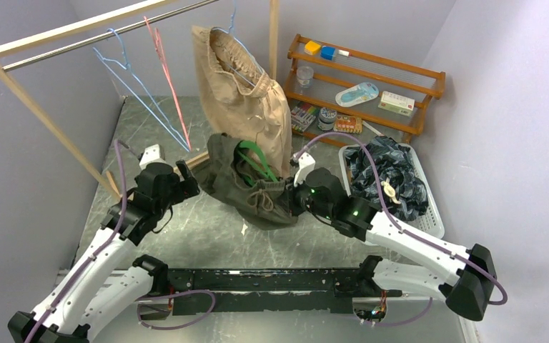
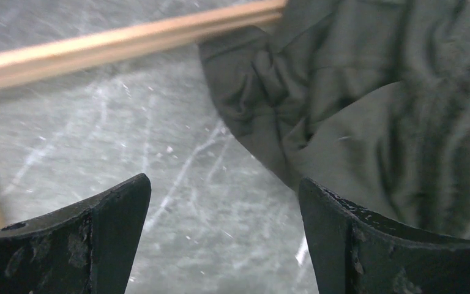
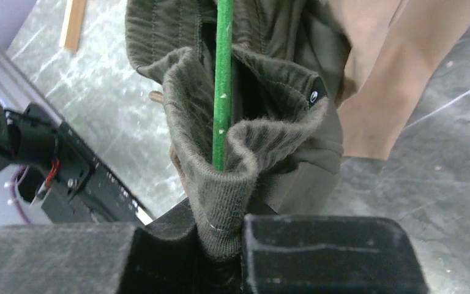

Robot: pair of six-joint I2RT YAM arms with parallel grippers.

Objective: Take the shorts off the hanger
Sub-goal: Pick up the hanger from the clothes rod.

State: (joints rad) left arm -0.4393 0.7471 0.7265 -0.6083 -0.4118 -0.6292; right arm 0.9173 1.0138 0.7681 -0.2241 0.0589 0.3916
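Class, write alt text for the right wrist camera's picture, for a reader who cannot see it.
The right gripper is shut on a fold of the olive green shorts at their ribbed waistband, with a green hanger bar rising out of the fold. Light beige shorts show behind at upper right, above a grey marbled table.

Nothing legible anywhere. Some print, perhaps, on the white box (image 1: 397, 102) and the flat packet (image 1: 348, 123) over on the wooden shelf (image 1: 400, 64), but far too small to make out.
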